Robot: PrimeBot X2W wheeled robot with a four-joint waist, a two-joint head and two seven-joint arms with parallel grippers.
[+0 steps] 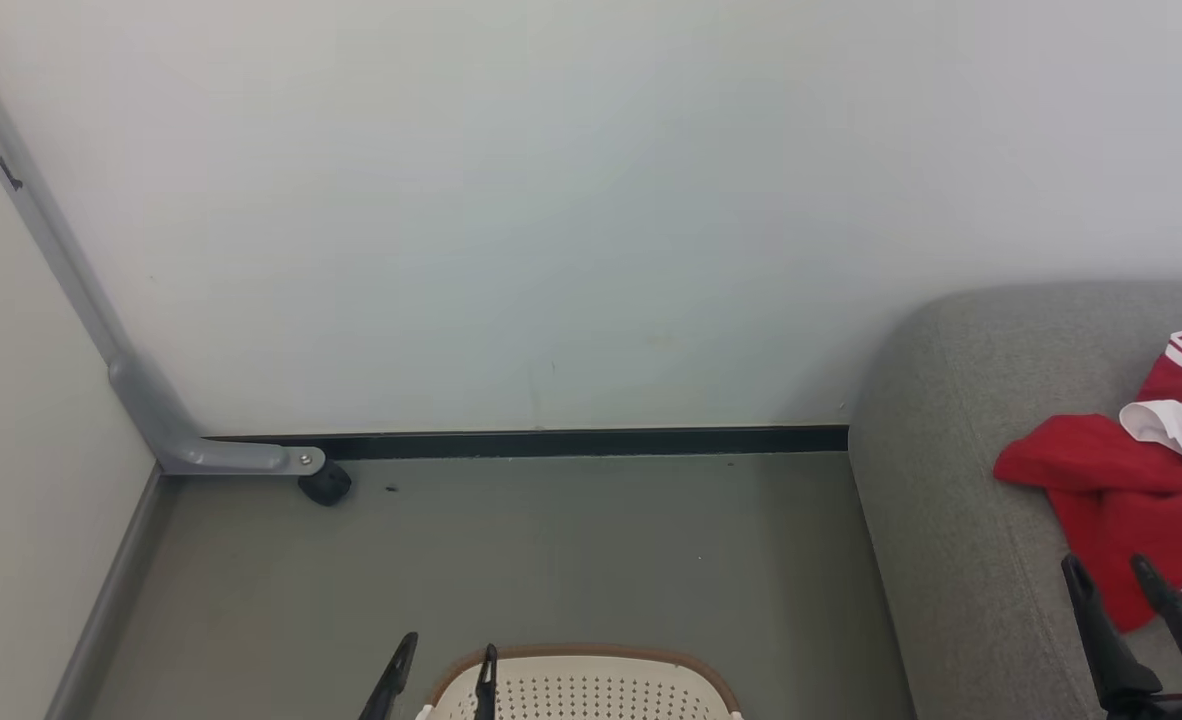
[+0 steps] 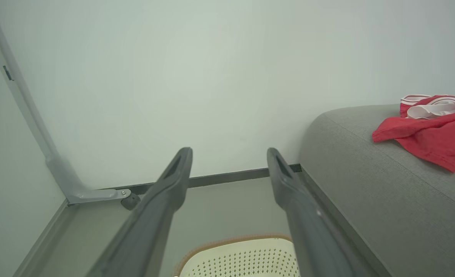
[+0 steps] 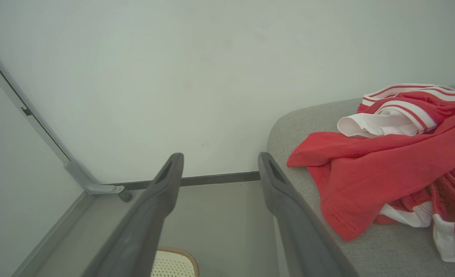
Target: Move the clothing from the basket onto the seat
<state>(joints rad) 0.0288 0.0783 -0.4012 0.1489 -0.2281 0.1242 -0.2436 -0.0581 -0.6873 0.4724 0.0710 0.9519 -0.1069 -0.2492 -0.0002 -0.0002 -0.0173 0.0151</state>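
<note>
The seat (image 1: pixel 951 560) takes up your right side, its rounded end edge facing the bare floor. The clothing (image 1: pixel 1101 480) lies bunched on the seat's top, a little in from that end edge, red with white trim showing. The basket (image 1: pixel 581 652) stands on the floor near the seat's end, apart from it. You see only its far rim and a strip of perforated wall, so you cannot tell if anything is left inside.

Your right gripper (image 1: pixel 1106 570) stands wide and empty at the near edge of the clothing. Lift it straight up so no finger drags fabric toward the seat's edge. Your left gripper (image 1: pixel 449 648) is also wide and empty, over the basket's rim. Look down into the basket before you reach.
</note>
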